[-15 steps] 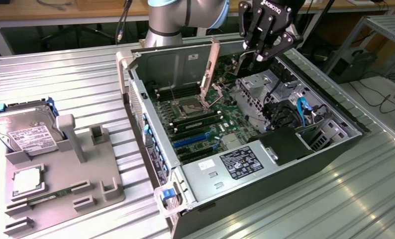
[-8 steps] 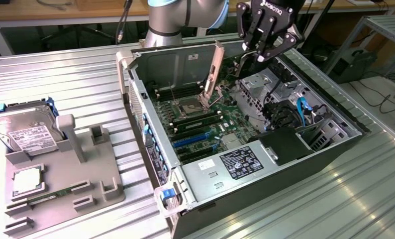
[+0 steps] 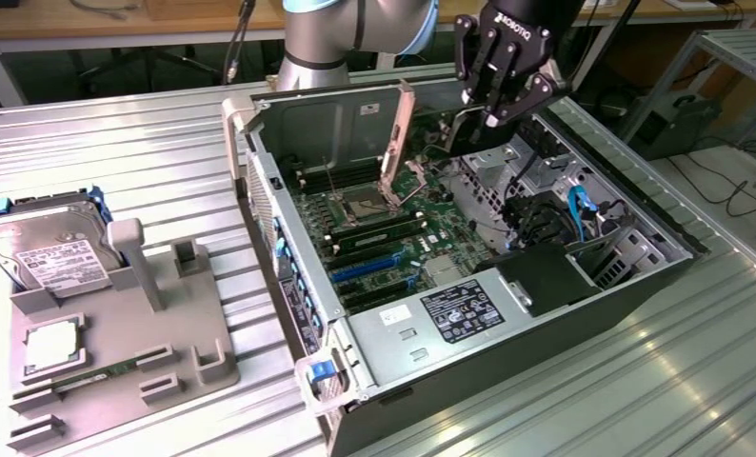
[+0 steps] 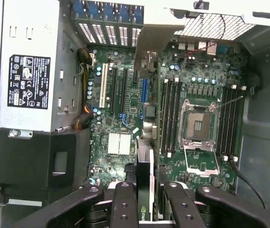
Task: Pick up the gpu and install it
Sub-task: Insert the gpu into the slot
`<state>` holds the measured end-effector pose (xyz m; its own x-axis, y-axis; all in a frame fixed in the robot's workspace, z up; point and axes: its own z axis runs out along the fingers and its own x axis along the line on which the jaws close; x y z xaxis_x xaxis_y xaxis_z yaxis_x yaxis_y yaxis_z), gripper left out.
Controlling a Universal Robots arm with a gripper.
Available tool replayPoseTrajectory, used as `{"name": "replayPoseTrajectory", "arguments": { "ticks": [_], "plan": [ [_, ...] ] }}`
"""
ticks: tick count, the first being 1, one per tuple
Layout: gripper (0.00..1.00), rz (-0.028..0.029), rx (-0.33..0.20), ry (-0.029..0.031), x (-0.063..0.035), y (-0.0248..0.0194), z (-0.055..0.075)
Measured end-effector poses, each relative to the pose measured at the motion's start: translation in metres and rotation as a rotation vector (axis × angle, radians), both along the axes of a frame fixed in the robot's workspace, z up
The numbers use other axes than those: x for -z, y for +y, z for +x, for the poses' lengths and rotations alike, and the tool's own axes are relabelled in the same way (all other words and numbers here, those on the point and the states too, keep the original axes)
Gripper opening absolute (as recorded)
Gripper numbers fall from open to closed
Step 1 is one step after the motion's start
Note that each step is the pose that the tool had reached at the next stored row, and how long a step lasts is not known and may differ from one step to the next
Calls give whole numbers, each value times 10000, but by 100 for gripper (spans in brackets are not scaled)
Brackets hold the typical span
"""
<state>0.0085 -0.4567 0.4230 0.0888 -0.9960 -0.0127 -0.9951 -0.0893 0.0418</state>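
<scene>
The gpu [image 3: 445, 133] hangs edge-down over the open computer case [image 3: 632, 286], black card with its long silver bracket [image 3: 400, 129] toward the exterior view's left. My gripper [image 3: 484, 116] is shut on the card's upper edge. In the wrist view the gpu [image 4: 144, 183] runs edge-on between the two black fingers [image 4: 124, 204], and its bracket [image 4: 151, 40] reaches toward the case's slotted rear wall. Below it lie the motherboard [image 4: 125, 114] and its expansion slots [image 4: 120, 90]. The card hangs above the board, apart from it.
Inside the case are the power supply [image 3: 461, 309] with a black label, the open CPU socket [image 4: 197, 126], memory slots [image 4: 170, 114] and blue cables [image 3: 582, 205]. On the exterior view's left, a grey fixture [image 3: 188, 357] holds a hard drive [image 3: 48, 252], a processor [image 3: 50, 347] and a memory stick [image 3: 92, 376].
</scene>
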Motion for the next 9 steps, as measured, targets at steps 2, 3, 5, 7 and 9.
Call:
{"name": "replayPoseTrajectory", "arguments": {
  "ticks": [2, 3, 5, 7, 9],
  "plan": [
    [27, 2, 0, 0, 10, 0, 0],
    [27, 2, 1, 6, 16, 0, 0],
    [27, 0, 1, 15, 19, 0, 0],
    [27, 7, 0, 18, 26, 0, 0],
    [27, 8, 0, 19, 34, 0, 0]
  ]
}}
